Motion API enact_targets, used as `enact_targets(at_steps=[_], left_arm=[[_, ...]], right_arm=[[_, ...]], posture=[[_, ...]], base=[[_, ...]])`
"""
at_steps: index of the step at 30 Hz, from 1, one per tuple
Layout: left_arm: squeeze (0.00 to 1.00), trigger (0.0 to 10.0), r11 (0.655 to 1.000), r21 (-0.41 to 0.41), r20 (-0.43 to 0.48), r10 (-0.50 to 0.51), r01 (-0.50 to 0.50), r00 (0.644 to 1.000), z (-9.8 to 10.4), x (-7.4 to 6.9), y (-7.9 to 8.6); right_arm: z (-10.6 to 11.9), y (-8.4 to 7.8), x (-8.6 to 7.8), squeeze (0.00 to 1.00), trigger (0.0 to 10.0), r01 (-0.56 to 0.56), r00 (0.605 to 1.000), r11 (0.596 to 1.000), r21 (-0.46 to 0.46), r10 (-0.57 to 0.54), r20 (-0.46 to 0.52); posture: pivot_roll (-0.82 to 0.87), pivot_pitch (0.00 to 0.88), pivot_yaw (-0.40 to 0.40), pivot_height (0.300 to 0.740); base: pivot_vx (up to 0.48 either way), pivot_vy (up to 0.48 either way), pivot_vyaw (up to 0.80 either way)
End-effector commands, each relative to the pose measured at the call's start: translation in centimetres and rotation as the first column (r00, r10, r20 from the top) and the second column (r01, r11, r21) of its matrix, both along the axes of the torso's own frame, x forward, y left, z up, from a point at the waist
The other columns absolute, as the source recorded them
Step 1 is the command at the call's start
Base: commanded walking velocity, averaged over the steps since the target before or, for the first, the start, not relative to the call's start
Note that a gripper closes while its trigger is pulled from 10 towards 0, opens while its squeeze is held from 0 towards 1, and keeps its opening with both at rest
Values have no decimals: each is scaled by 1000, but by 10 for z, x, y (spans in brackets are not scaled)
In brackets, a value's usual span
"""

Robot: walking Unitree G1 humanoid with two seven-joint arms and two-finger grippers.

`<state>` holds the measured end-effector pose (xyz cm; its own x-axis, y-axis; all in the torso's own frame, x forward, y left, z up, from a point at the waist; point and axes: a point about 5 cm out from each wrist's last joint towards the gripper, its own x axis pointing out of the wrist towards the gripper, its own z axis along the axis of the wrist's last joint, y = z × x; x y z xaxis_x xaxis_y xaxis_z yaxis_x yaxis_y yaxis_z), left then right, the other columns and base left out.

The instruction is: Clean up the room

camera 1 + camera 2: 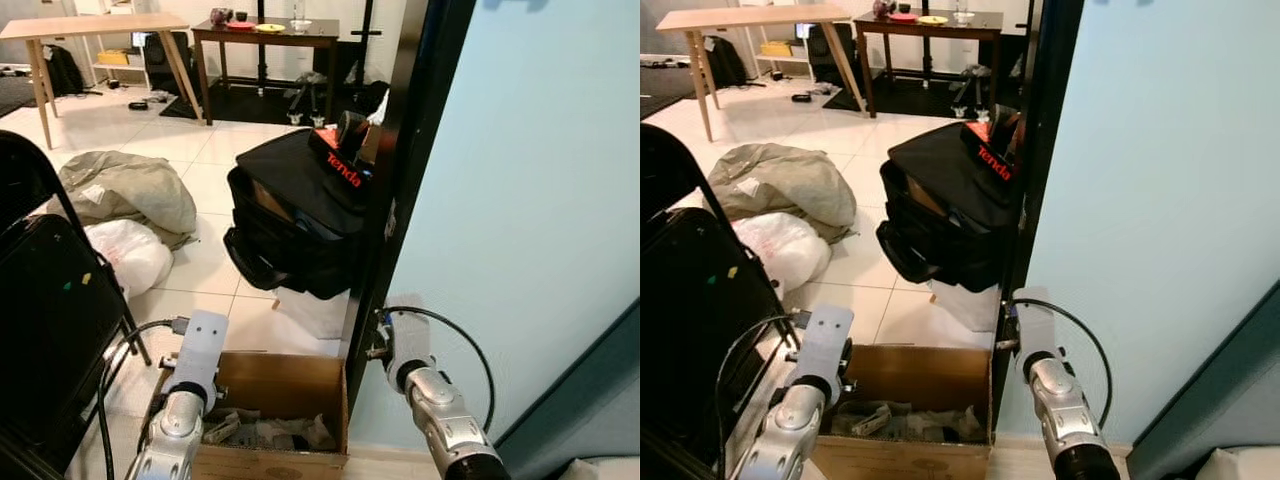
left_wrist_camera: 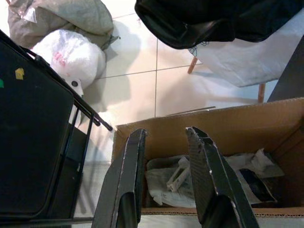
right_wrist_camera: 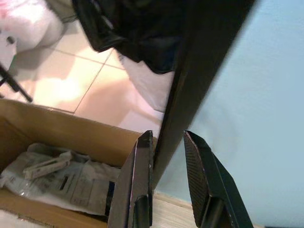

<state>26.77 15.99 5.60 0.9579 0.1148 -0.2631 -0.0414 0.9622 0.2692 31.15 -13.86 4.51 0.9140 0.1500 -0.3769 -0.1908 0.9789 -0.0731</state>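
The left pincer (image 2: 164, 156) hangs with its two black fingers parted and nothing between them, directly above the open cardboard box (image 1: 290, 382) at the bottom centre of the left eye view. The right pincer (image 3: 168, 161) is also parted and empty, poised to the right of the box, just beside the black door frame (image 1: 400, 190) that runs down the middle of that frame.

The box is brown and shallow, its top open. Inside lies crumpled white plastic packaging (image 2: 190, 183) with pale moulded pieces and a dark item toward one corner.

Both silver arms reach forward and down from the bottom edge of the left eye view, the left arm (image 1: 175, 430) at lower left, the right arm (image 1: 440, 410) at lower right with a black cable looping round it.

Beyond the box, on the white tiled floor (image 1: 200, 150), a black bag (image 1: 290, 215) sits at frame centre with a red-lettered box (image 1: 345, 165) on top. Left of it lie a grey-beige bundle (image 1: 130, 185) and a white plastic bag (image 1: 130, 255). A black folding chair (image 1: 50, 300) fills the left edge. A pale blue wall (image 1: 530, 200) takes the right side.
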Motion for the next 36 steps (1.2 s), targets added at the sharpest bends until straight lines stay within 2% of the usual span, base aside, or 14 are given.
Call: enact_targets(at_steps=[1, 6, 15, 23, 32, 36], left_arm=[[0, 10000, 1000, -8, -7, 17, -17, 1000, -3, -3, -1], [0, 10000, 999, -5, -4, 36, -36, 999, -3, -7, -1], [0, 10000, 999, 3, -1, 37, -37, 999, -1, -9, 1], [0, 10000, 999, -9, -17, -31, 31, 999, -2, -14, -3], [0, 10000, 993, -48, 27, -108, 110, 994, 4, -10, -13], [0, 10000, 992, -27, 33, -125, 126, 992, 5, -8, -13]], right_arm=[[-1, 2, 0, 0, 10000, -17, 1000, 1000, -17, 16, -19], [-5, 3, -2, 0, 10000, -35, 998, 999, -28, 34, -46], [-10, 5, -5, 0, 10000, -26, 997, 1000, -15, 25, -71], [-15, 4, -11, 0, 10000, 16, 994, 1000, 5, -16, -110], [-18, 4, -12, 0, 10000, 11, 991, 1000, -22, -14, -135], [-18, 0, -13, 0, 10000, 30, 990, 999, -32, -34, -133]], posture=[[80, 27, -60, 740], [92, 47, -76, 740], [97, 62, -74, 740], [98, 75, -54, 740], [94, 67, -37, 740], [85, 59, -29, 740]], base=[[0, 0, 0], [0, 0, 0], [0, 0, -794], [0, 0, -800], [0, 0, -800], [0, 0, -800]])
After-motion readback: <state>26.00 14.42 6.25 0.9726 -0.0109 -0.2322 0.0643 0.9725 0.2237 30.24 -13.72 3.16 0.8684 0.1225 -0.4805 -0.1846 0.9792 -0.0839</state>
